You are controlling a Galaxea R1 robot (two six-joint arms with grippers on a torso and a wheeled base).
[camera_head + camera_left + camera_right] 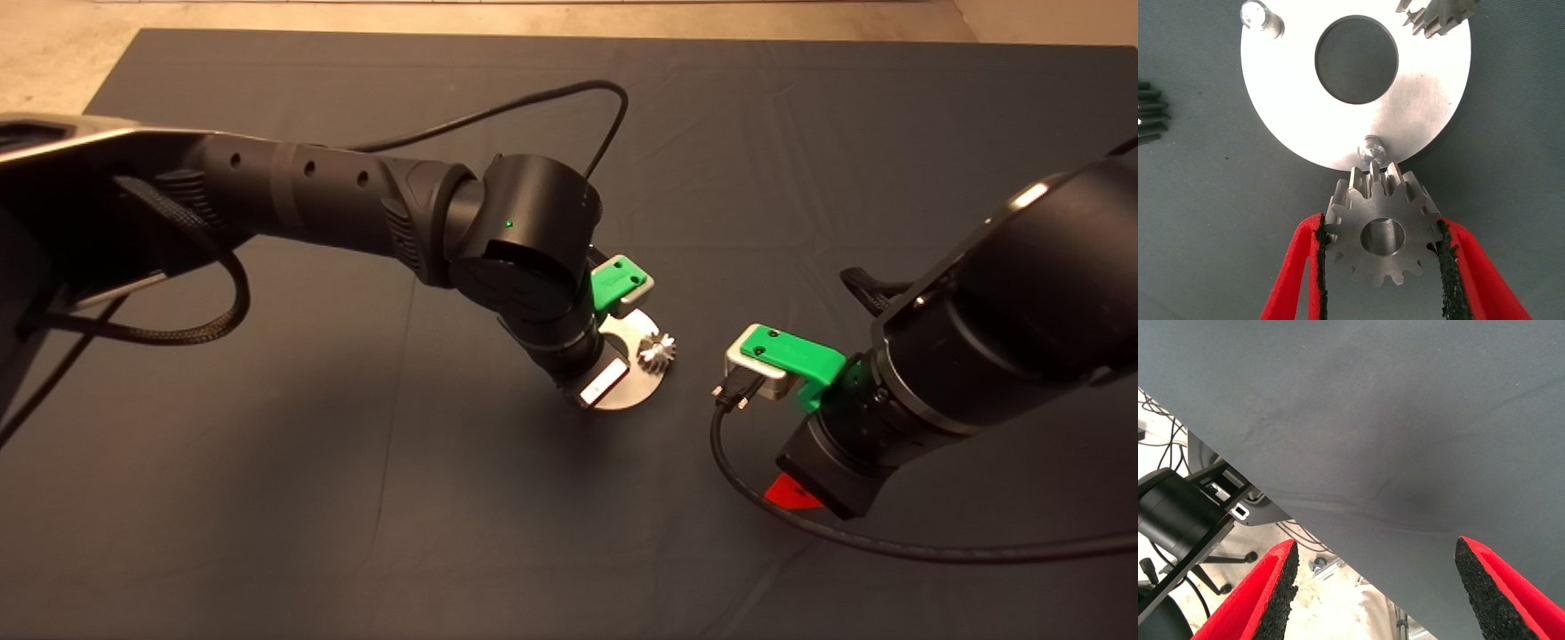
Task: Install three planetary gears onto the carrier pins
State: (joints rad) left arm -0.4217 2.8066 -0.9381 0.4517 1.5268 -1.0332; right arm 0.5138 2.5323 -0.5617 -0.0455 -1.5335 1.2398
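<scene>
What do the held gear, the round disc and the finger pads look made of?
The held gear looks like machined steel: bright grey, crisp teeth. The disc appears to be brushed metal, with a fine sheen. The left gripper has finger pads that look like coarse black foam or rubber.

My arms (pixel 356 200) are black and ribbed; green brackets (pixel 791 354), black cables (pixel 889 538), red fingers (pixel 1298 280) with rough black pads (pixel 1485 587).

Shiny steel gear (pixel 1381 233) between red fingers (pixel 1298 273) with black pads, silver disc (pixel 1291 100), dark grey mat (pixel 356 489).
</scene>
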